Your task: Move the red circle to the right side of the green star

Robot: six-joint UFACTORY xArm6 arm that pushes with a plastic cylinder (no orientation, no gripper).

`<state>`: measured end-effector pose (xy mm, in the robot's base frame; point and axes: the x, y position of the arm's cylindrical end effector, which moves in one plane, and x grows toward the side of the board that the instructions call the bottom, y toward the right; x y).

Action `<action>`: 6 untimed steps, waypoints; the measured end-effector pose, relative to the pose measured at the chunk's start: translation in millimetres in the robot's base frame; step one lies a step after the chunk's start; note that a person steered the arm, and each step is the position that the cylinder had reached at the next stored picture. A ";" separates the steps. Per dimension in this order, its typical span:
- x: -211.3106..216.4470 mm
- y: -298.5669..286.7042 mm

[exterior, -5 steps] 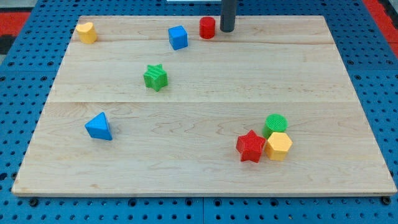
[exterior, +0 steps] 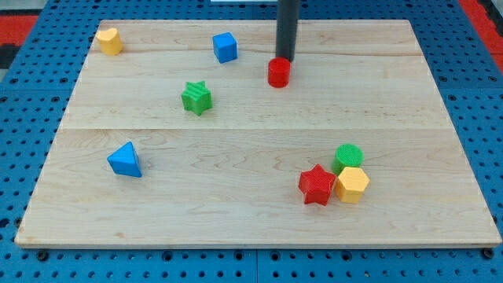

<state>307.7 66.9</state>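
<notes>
The red circle (exterior: 278,72) is a small red cylinder on the wooden board, in the upper middle of the view. The green star (exterior: 196,97) lies to its left and a little lower, well apart from it. My tip (exterior: 284,60) is the lower end of the dark rod, touching the red circle's top edge from the view's top side.
A blue cube (exterior: 225,47) sits up and left of the red circle. A yellow block (exterior: 109,40) is at the top left corner. A blue triangle (exterior: 125,160) lies at the left. A red star (exterior: 317,185), green circle (exterior: 347,156) and yellow hexagon (exterior: 352,185) cluster at the lower right.
The red circle has moved down and slightly right, away from the blue cube. My tip has come toward the viewer behind it, from beside its right to just above it.
</notes>
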 end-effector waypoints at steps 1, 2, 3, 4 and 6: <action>17.2 7.5; -10.1 1.8; -10.4 -30.7; 15.4 -46.6; 57.4 -32.9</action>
